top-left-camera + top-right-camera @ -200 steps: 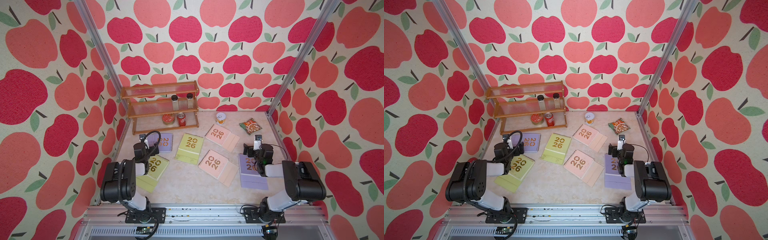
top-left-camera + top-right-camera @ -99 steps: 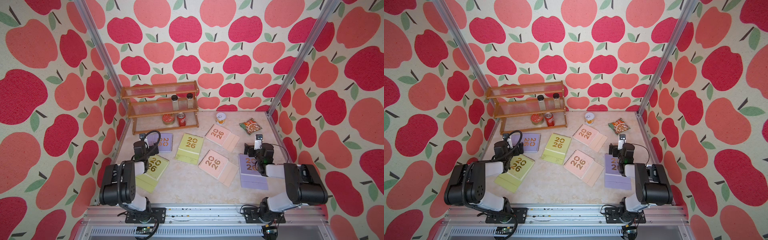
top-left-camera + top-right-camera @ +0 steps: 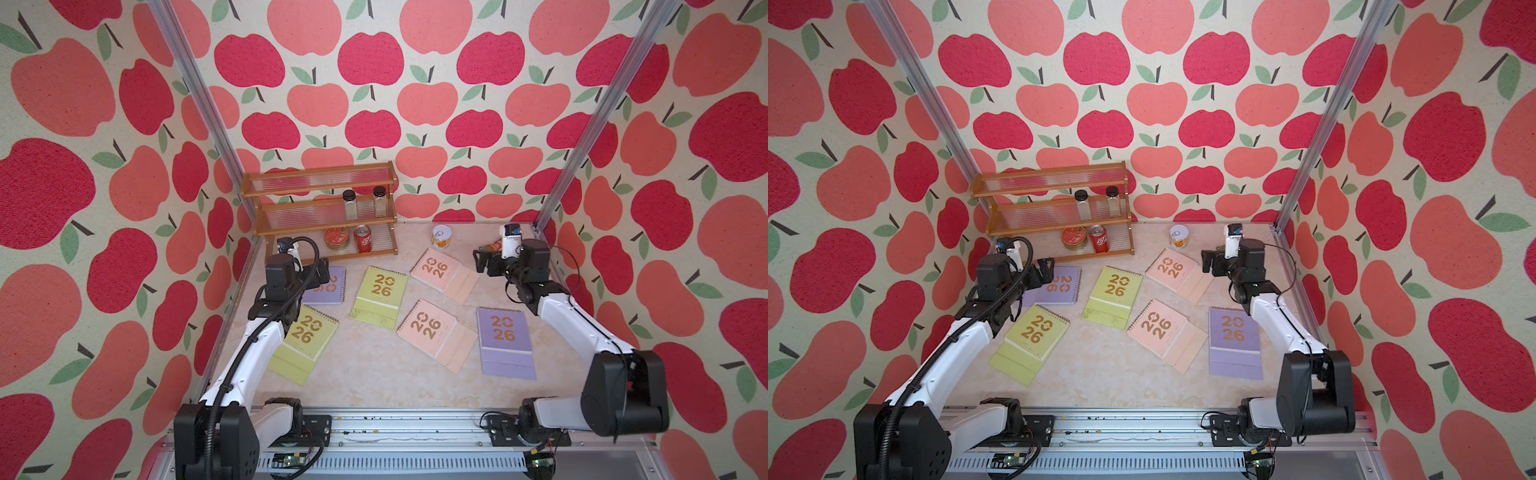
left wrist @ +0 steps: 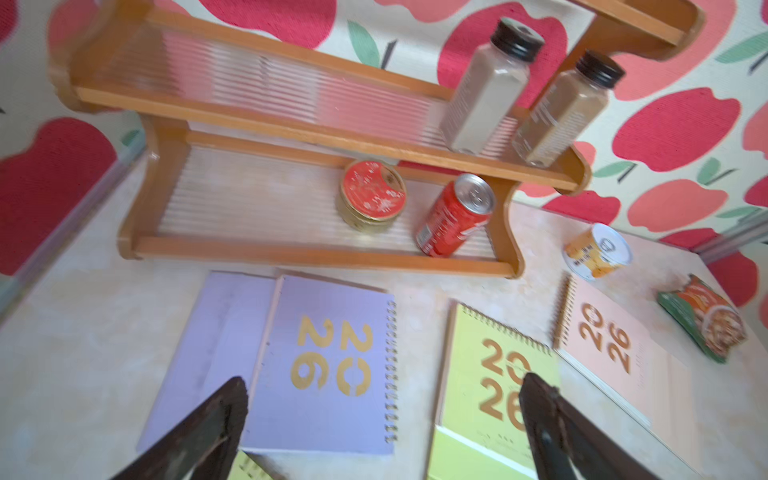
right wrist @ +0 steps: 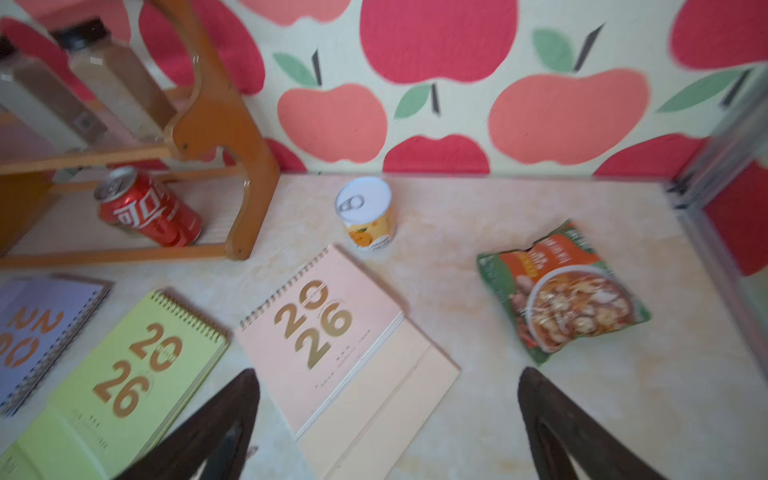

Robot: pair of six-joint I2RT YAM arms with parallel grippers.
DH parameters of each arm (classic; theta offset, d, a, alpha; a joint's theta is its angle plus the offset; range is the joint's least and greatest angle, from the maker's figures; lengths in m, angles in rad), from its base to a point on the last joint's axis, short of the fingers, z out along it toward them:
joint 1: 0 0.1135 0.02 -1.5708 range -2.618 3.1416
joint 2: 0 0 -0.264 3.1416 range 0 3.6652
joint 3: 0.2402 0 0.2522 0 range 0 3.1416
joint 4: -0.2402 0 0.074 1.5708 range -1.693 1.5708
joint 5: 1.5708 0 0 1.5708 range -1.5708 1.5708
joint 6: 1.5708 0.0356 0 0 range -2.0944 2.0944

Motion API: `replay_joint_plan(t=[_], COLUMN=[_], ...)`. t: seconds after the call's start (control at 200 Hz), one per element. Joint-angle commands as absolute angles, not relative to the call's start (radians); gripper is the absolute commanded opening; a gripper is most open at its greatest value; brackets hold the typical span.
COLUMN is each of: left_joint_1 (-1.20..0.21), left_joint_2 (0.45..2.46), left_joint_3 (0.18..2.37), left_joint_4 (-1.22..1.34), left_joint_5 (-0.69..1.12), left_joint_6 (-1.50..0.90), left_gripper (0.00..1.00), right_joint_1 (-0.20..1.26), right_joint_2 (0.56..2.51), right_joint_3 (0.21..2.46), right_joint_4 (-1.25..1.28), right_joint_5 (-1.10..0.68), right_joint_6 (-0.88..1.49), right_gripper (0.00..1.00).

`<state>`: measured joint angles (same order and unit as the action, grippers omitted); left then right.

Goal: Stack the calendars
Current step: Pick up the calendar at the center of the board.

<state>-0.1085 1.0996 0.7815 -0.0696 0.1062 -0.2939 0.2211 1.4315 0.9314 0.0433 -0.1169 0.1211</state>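
Several flat spiral-bound calendars lie apart on the table, none on another. In both top views I see a lilac one [image 3: 330, 286] at the far left, a yellow-green one [image 3: 309, 332] near it, a second yellow-green one [image 3: 380, 293] mid-table, two pale pink ones [image 3: 440, 270] [image 3: 432, 330], and a lilac one [image 3: 503, 336] at the right. My left gripper [image 3: 321, 272] [image 4: 382, 380] hovers open above the far-left lilac calendar [image 4: 328, 357]. My right gripper [image 3: 482, 259] [image 5: 387, 372] hovers open above the far pink calendar [image 5: 320, 328]. Neither holds anything.
A wooden rack [image 3: 320, 208] with two bottles, a round tin [image 4: 372, 195] and a red can [image 4: 455, 216] stands at the back left. A yellow can [image 3: 441, 237] and a green snack packet [image 5: 561, 299] sit near the back wall. Side walls stand close.
Both arms have stretched out toward the back wall and their wrists have risen off the near calendars. The jaws have stayed open. No calendar has moved.
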Motion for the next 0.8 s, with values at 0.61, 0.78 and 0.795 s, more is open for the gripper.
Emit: replay_joint_plan(t=[0.61,0.78,0.795], left_joint_1=[-0.67,-0.702,-0.704], left_joint_2=[1.226,1.32,1.328], left_joint_3=[0.645,0.664,0.666], left_joint_4=[-0.067,-0.046,-0.042], left_joint_5=[0.223,0.32,0.327], left_joint_6=[-0.586,-0.581,-0.583], left_gripper=[1.0,1.0,1.0], right_joint_1=[0.441,0.47,0.471], right_joint_2=[1.707,1.707,1.706], right_joint_3=[0.987,0.954,0.95], right_joint_4=[-0.349,-0.339,-0.337], right_joint_5=[-0.292,-0.29,-0.29], right_joint_6=[0.172,0.204,0.207], right_gripper=[0.96,0.96,0.95])
